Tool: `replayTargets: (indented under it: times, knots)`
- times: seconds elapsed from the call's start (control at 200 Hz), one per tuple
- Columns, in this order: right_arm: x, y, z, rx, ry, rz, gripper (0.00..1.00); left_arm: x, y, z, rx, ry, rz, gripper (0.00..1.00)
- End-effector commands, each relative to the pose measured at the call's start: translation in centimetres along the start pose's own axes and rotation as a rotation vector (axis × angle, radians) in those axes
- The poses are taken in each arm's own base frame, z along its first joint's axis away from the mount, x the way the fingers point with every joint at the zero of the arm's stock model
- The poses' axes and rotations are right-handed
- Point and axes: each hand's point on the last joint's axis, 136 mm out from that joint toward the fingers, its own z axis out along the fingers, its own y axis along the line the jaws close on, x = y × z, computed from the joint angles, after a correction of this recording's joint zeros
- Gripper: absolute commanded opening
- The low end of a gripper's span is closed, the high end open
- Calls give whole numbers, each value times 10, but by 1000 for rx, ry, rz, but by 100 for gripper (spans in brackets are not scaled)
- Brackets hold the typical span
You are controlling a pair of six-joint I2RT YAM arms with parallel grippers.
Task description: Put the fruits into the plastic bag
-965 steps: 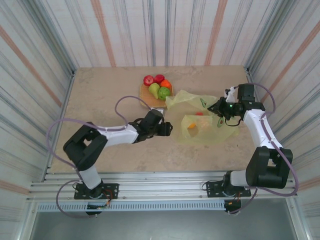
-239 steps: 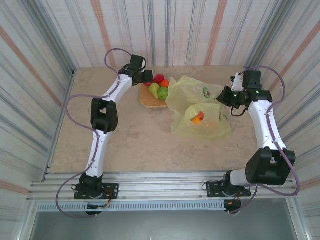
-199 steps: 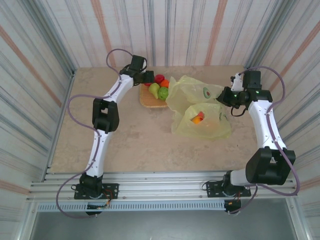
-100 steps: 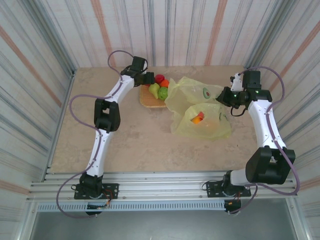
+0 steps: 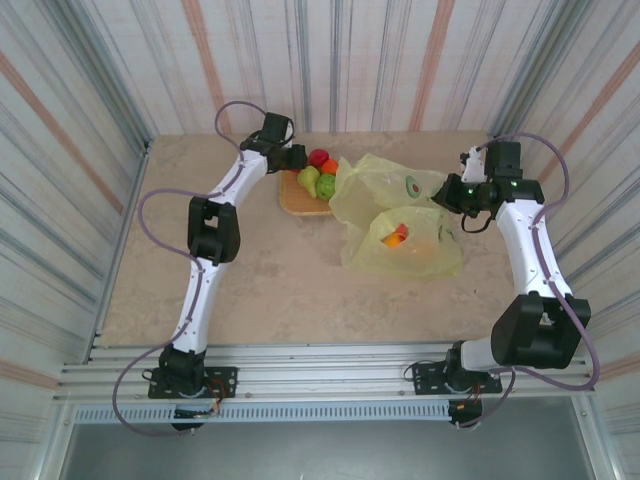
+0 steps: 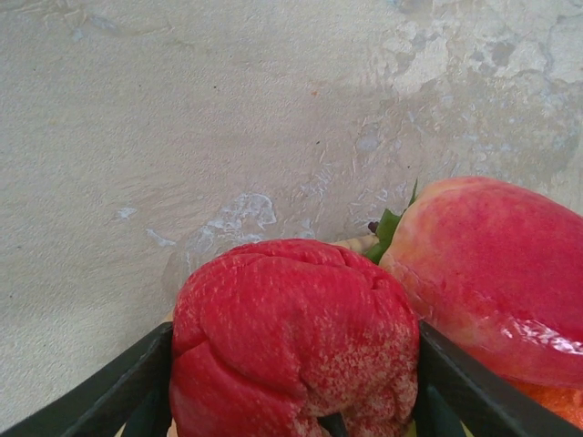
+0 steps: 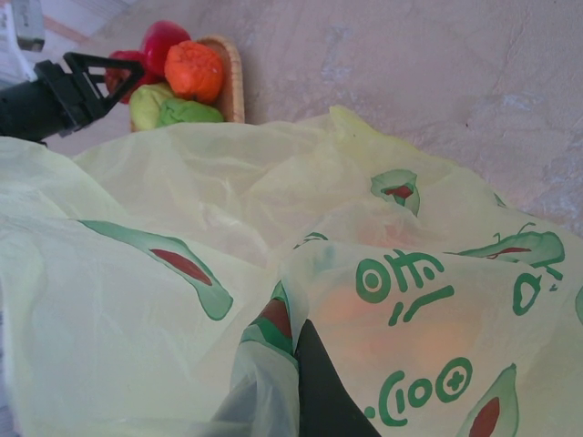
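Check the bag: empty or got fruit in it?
Not empty: orange and red fruit show through the plastic bag in the top view. Count unclear.

The plastic bag (image 5: 420, 260) looks thin, translucent and crinkly; the tabletop (image 5: 250, 270) is matt, mottled stone; the red fruit (image 6: 291, 337) is dull and dimpled, its neighbour (image 6: 492, 273) glossy.
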Motion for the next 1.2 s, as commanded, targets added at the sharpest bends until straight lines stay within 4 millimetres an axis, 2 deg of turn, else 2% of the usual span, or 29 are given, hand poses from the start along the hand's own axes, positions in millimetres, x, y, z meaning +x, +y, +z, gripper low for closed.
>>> replayTargets:
  times: [0.0, 0.225, 0.386, 0.516, 0.671, 0.701, 0.847, 0.952, 1.097, 1.197]
  knots:
    - [6, -2, 3, -4, 18, 17, 0, -15, 6, -15, -1, -23, -1, 61]
    - [6, -1, 2, -5, 17, 16, 0, -28, 8, -40, 10, -55, -26, 57]
    - [5, 0, 2, -8, 16, 15, 0, -44, 10, -70, 16, -114, -38, 57]
    - [4, 1, 1, -9, 12, 13, 0, -57, 8, -102, 22, -164, -39, 56]
    - [4, 1, 1, -10, 12, 15, 0, -49, 1, -143, 51, -199, -68, 54]
    - [5, 1, 1, -10, 12, 17, 0, -51, -4, -163, 70, -229, -76, 53]
    - [3, 7, 1, -25, 6, 15, 0, -12, -25, -214, 134, -267, -96, 52]
    - [3, 11, -1, -38, 2, 11, 0, 36, -47, -250, 188, -254, -79, 52]
    - [6, 18, -1, -64, -3, 3, 0, 99, -98, -299, 292, -248, 16, 52]
    - [11, 21, 2, -78, 9, -3, 0, 129, -141, -327, 387, -256, 97, 53]
